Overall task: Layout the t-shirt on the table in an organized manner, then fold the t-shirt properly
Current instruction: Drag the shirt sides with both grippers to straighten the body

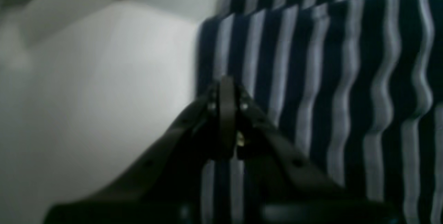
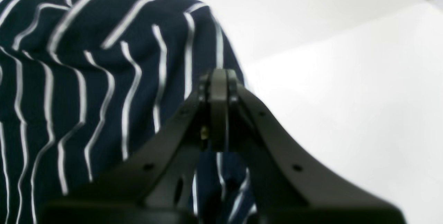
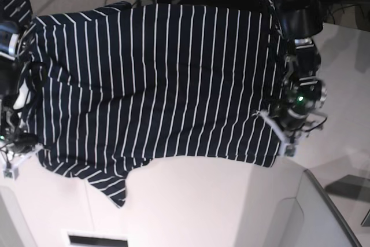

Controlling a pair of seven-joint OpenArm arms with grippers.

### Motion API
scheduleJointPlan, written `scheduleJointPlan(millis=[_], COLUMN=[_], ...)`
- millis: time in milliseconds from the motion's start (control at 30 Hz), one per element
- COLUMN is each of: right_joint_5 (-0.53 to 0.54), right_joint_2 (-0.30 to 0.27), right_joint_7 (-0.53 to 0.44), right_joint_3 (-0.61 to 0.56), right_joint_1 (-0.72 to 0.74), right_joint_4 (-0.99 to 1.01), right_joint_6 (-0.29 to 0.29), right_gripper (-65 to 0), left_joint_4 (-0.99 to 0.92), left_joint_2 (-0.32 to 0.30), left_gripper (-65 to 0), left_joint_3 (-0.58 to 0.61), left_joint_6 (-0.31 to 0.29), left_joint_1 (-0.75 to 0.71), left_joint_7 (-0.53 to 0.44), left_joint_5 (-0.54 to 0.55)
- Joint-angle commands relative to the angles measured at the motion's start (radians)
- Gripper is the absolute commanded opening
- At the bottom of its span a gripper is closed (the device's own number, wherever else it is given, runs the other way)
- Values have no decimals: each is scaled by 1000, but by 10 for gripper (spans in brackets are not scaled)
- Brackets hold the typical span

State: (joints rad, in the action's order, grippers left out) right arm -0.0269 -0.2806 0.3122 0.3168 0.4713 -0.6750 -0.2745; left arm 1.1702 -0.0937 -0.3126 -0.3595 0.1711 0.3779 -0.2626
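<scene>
Held taut between both arms, above the table (image 3: 231, 201): t-shirt (image 3: 162, 79), stretched for flat laying. Left pincer (image 1: 226, 89) and right pincer (image 2: 218, 80) each clamped on an edge.

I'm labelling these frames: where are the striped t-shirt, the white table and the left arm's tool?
Dark navy white-striped cloth t-shirt (image 3: 162, 79): base view, middle of the body panel.
Smooth white table (image 3: 208, 206): base view, bare top below the hem.
Left tool (image 1: 226, 89): left wrist view, shut tips on the shirt's edge.
</scene>
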Motion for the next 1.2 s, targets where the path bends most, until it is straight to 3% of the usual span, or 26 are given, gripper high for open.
scheduleJointPlan(millis=[0, 133, 200, 300, 400, 600, 667, 733, 967, 1167], right_joint_5=[6, 6, 6, 6, 6, 6, 5, 2, 2, 0], right_joint_2=[11, 37, 57, 67, 74, 80, 79, 76, 48, 48], right_joint_7=[6, 129, 161, 187, 249, 281, 253, 210, -15, -112], right_joint_3=[-2, -2, -2, -2, -2, 6, 6, 6, -3, -5], right_joint_1=[14, -44, -72, -121, -141, -136, -107, -81, 25, 73], right_joint_4=[-61, -185, -220, -269, -288, -203, -136, -47, 237, 274], right_joint_6=[-9, -9, -9, -9, -9, -9, -9, -4, -4, -4], right_gripper=[-650, -650, -650, -650, -650, -650, -650, -650, -650, -650], left_joint_4=[-16, -187, -286, -422, -545, -605, -605, -606, -606, -709], left_joint_2=[-7, -2, -1, -7, -30, -39, -56, -71, -105, -107], left_gripper=[-650, -650, -650, -650, -650, -650, -650, -650, -650, -650], left_joint_3=[20, 71, 72, 76, 111, 120, 131, 132, 122, 122], left_joint_6=[9, 10, 14, 73, 86, 112, 184, 216, 221, 221], left_joint_1=[31, 130, 175, 224, 261, 261, 261, 259, 269, 318], left_joint_7=[-12, -18, -73, -150, -191, -276, -279, -279, -307, -359], left_joint_5=[0, 1, -4, -10, -8, -7, -7, -2, 1, -2])
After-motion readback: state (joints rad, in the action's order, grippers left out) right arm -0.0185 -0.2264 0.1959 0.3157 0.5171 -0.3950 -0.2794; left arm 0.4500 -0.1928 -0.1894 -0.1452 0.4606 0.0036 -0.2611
